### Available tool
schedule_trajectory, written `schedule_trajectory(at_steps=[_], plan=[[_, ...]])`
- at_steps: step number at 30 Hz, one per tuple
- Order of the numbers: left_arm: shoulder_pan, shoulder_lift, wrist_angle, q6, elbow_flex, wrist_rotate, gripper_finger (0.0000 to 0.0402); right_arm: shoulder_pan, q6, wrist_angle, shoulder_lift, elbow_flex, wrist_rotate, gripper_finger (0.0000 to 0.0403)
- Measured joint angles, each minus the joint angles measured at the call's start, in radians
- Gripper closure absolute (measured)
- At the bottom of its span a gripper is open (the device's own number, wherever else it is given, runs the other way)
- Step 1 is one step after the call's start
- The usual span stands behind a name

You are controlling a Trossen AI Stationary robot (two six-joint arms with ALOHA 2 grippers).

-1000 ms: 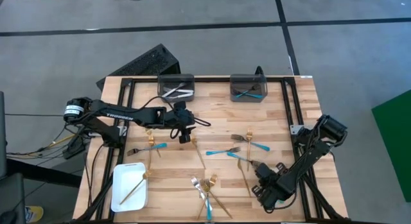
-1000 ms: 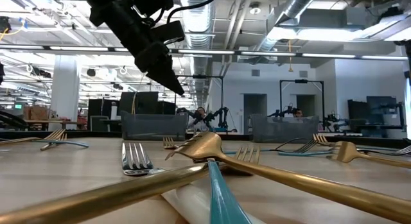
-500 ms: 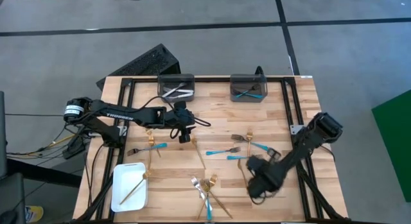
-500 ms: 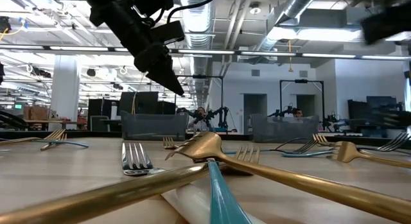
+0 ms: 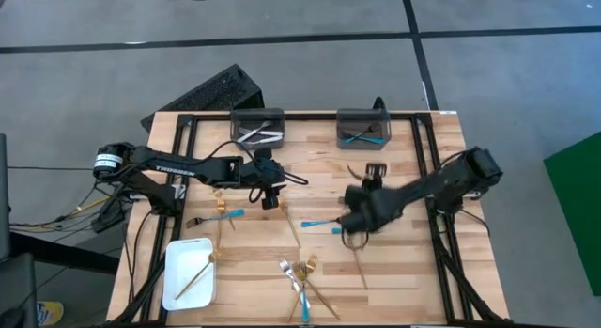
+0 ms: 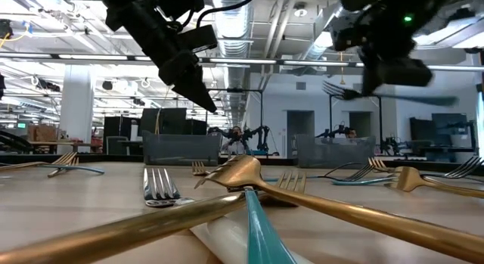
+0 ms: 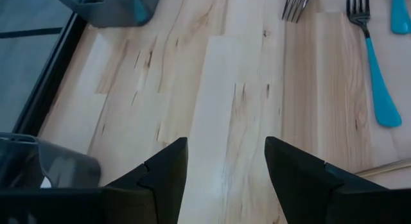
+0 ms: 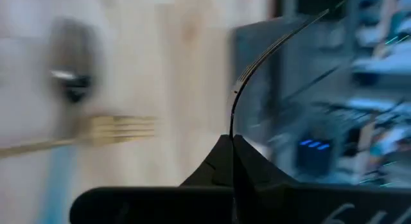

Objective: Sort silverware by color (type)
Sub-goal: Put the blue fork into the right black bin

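Observation:
Gold, silver and turquoise-handled forks lie scattered on the wooden table, among them a turquoise fork and a crossed pile at the near edge. My right gripper is above the table's middle right and is shut on a slim fork. That fork's tines show high in the low view, and its handle is blurred. My left gripper hangs open above bare wood left of centre, with a turquoise fork ahead of it. My right gripper pinches the fork between its two shut fingers. The thin curved fork, seen edge-on, runs out ahead of the fingertips, tines foremost. It is lifted clear of the table and lies roughly level in the low view. Which part of the handle is held is blurred.
Two dark grey bins stand at the far edge. The left bin holds silver pieces and the right bin holds turquoise ones. A white tray at the near left holds a gold fork. A black rail frame borders the table.
My right gripper has swept fast from the near right corner toward the table's middle and its far edge. It has also risen into the low view, where the fork now shows in its fingers. My left arm has kept still.

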Motion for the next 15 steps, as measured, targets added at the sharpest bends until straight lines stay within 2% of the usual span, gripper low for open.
schedule_trajectory(at_steps=[3, 6, 9, 12, 15], plan=[[0.000, 0.000, -0.002, -0.004, 0.000, -0.005, 0.0206, -0.102, -0.199, 0.078, -0.105, -0.022, 0.061, 0.0395], [0.000, 0.000, -0.004, -0.007, 0.000, -0.008, 0.0206, -0.210, -0.452, 0.254, -0.227, -0.068, 0.046, 0.0396], [0.000, 0.000, -0.004, -0.010, 0.000, -0.027, 0.0206, -0.328, -0.746, 0.494, -0.352, -0.143, -0.077, 0.0397], [0.000, 0.000, -0.004, -0.024, 0.000, -0.049, 0.0206, -0.465, -1.038, 0.705, -0.457, -0.231, -0.272, 0.0397], [0.000, 0.000, -0.005, -0.036, 0.000, -0.053, 0.0206, -0.606, -1.232, 0.869, -0.520, -0.306, -0.412, 0.0397]])
